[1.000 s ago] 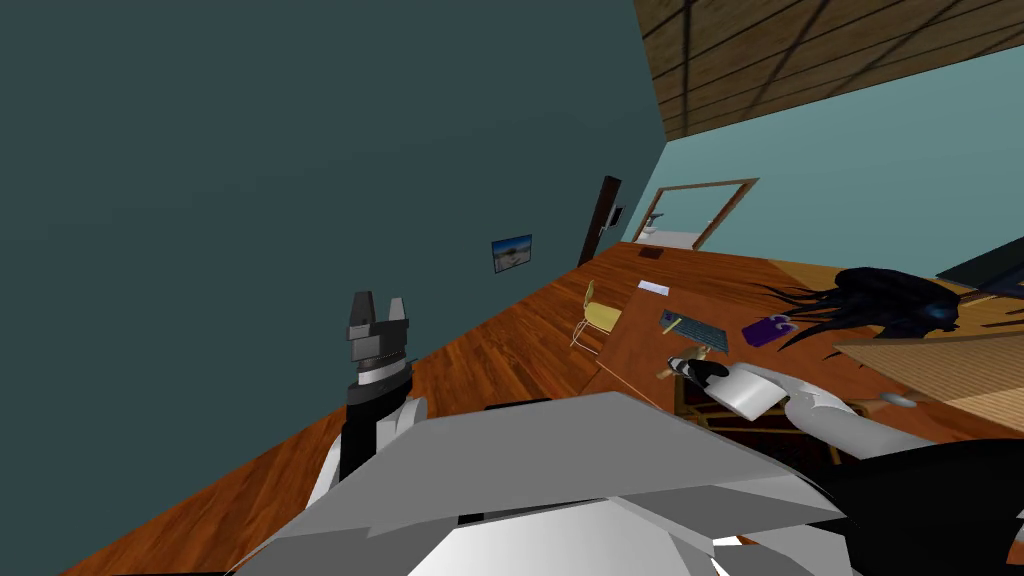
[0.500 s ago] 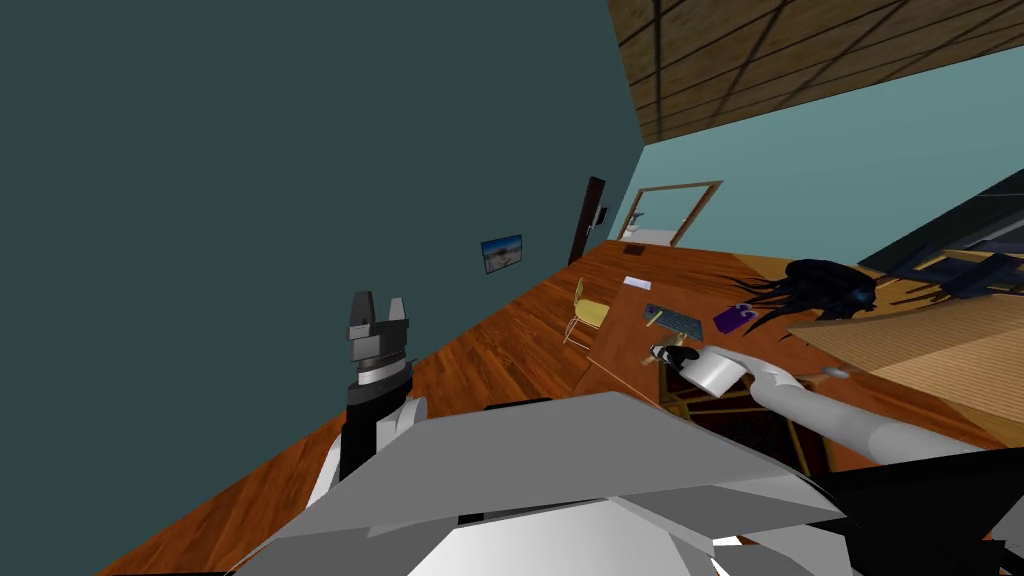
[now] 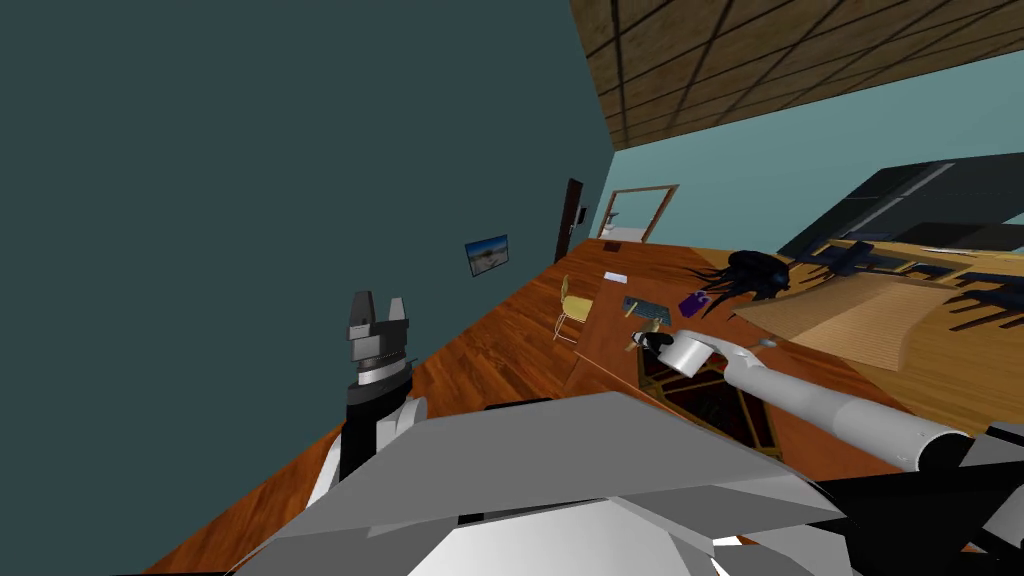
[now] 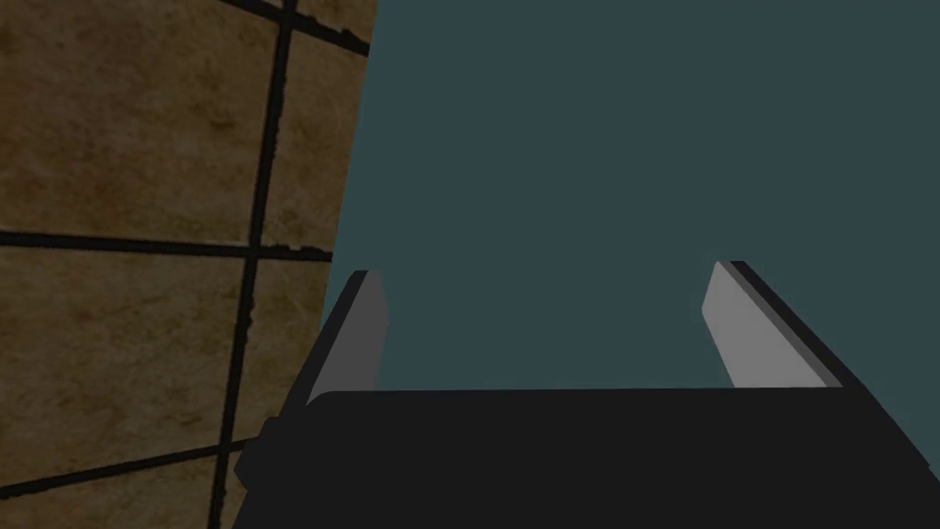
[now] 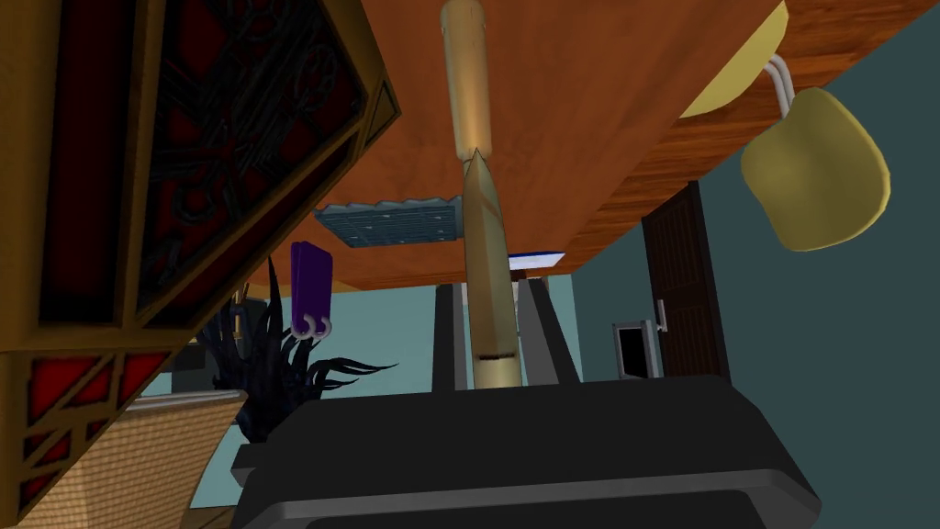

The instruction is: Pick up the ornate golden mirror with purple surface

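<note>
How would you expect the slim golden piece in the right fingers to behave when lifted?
The golden piece looks straight and stiff, so probably won't flop. Held near one end by the right gripper, its long reach may swing or pivot.

table point(image 3: 606, 325) | brown wood | on it: keyboard point(image 3: 647, 308), purple mirror point(image 3: 693, 302), white sheet point(image 3: 615, 276)

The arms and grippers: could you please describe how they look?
Left gripper and right gripper: two thin light grey blade fingers on a dark box each. Left arm is black with a ribbed grey wrist; right arm is a smooth white tube.
</note>
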